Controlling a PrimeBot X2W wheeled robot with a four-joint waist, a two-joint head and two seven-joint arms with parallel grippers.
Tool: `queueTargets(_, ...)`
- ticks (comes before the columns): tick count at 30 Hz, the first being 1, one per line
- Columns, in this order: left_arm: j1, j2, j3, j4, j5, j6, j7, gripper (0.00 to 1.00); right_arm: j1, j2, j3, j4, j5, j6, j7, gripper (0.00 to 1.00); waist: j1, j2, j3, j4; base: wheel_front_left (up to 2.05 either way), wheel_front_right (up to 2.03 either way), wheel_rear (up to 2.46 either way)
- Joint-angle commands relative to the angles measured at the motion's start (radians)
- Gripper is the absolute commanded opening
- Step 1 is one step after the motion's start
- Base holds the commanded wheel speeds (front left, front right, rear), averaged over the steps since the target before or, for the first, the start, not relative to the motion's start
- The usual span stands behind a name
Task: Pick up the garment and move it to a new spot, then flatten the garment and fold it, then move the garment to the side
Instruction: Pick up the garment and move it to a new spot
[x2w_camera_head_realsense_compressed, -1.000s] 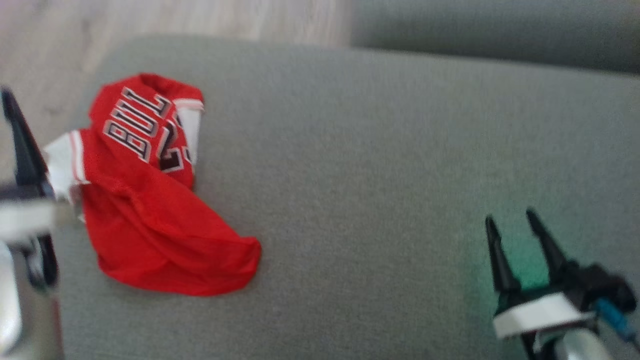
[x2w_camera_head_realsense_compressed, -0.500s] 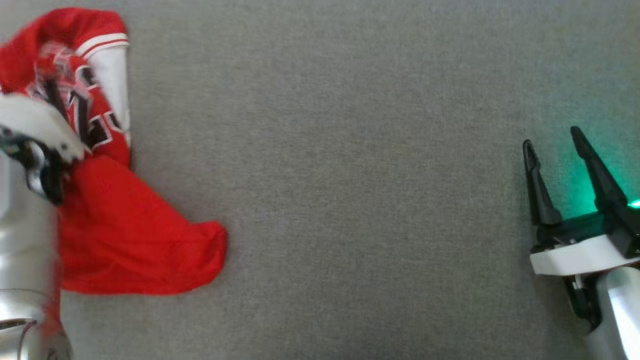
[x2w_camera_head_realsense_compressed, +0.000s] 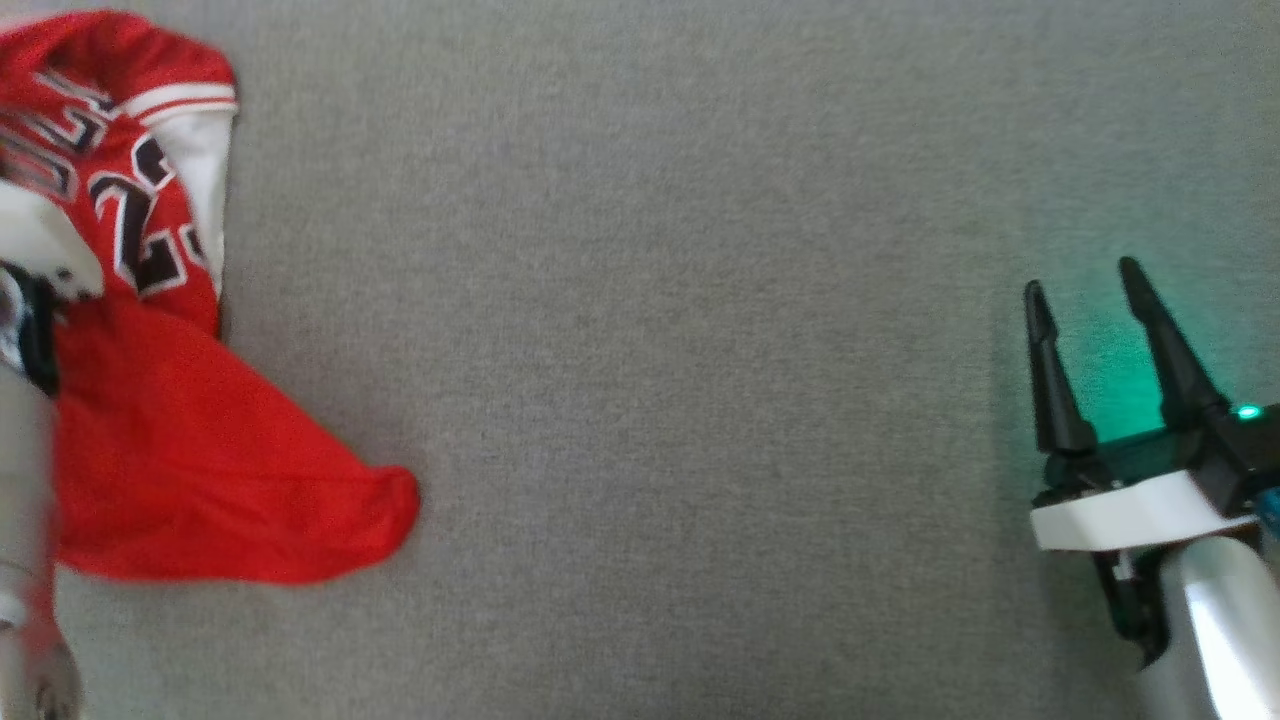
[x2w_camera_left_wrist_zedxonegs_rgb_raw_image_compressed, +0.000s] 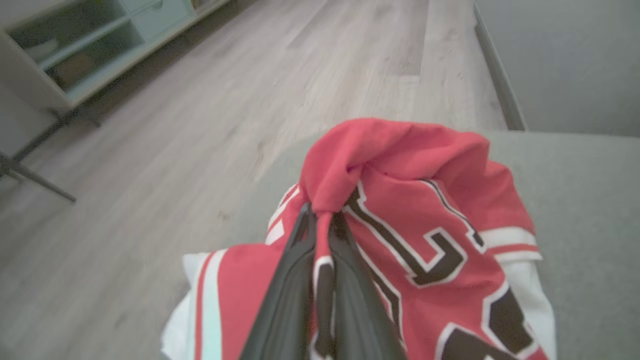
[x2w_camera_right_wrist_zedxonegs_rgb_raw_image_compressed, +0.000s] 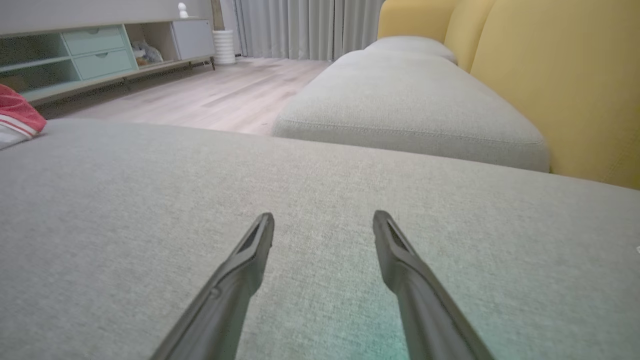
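1. The left tool (x2w_camera_left_wrist_zedxonegs_rgb_raw_image_compressed: 320, 216) is pinched shut on a bunched fold of the garment (x2w_camera_left_wrist_zedxonegs_rgb_raw_image_compressed: 430, 200). Its two dark fingers are pressed together, with red cloth gathered just past their tips.
2. The garment is a red jersey with white trim and black, white-edged lettering. It lies crumpled around the left tool and to its right, resting on a grey cushion (x2w_camera_head_realsense_compressed: 700, 350).
3. In the head view a red tail of the garment spreads from the left tool toward the right tool (x2w_camera_head_realsense_compressed: 1082, 280) and ends well short of it.
4. The right tool stands wide open and holds nothing. Its fingers are over the grey cushion, well apart from the garment.
5. A green glow (x2w_camera_head_realsense_compressed: 1100, 350) falls on the cushion between and around the right tool's fingers.
6. Beyond the left tool lie a wooden floor (x2w_camera_left_wrist_zedxonegs_rgb_raw_image_compressed: 200, 100) and a pale cabinet (x2w_camera_left_wrist_zedxonegs_rgb_raw_image_compressed: 75, 55).
7. Ahead of the right tool sits a second grey cushion (x2w_camera_right_wrist_zedxonegs_rgb_raw_image_compressed: 410, 100), with a yellow backrest (x2w_camera_right_wrist_zedxonegs_rgb_raw_image_compressed: 550, 75) to its right.
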Motion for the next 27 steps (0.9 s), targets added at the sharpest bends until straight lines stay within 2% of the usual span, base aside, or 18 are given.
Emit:
queueTargets(1, -0.053, 0.076, -0.002, -0.05, 0.02, -0.001, -0.024, 0.0, 0.007, 0.005, 0.022, -0.024, 0.005, -0.001, -0.009, 1.0, 0.0, 0.0, -0.042, -0.02, 0.0, 0.0, 0.0)
queueTargets(7, -0.132, 0.077, -0.094, -0.176, 0.073, -0.038, -0.066, 0.0, 0.04, 0.063, 0.018, -0.008, 0.01, -0.001, -0.009, 1.0, 0.0, 0.0, -0.168, -0.079, 0.0, 0.0, 0.0)
queueTargets(15, -0.179, 0.013, -0.205, -0.43, 0.059, -0.064, -0.01, 0.0, 0.103, 0.106, 0.019, -0.019, 0.006, -0.001, -0.009, 1.0, 0.0, 0.0, -0.327, -0.228, 0.0, 0.0, 0.0)
queueTargets(21, -0.176, -0.037, -0.249, -0.6, 0.018, -0.067, 0.038, 0.0, 0.128, 0.119, 0.036, -0.041, 0.004, -0.001, -0.009, 1.0, 0.0, 0.0, -0.374, -0.357, 0.0, 0.0, 0.0)
queueTargets(27, -0.092, -0.124, -0.292, -0.685, -0.056, -0.067, 0.064, 0.0, 0.154, 0.126, 0.062, -0.051, 0.009, -0.001, -0.009, 1.0, 0.0, 0.0, -0.391, -0.436, 0.0, 0.0, 0.0)
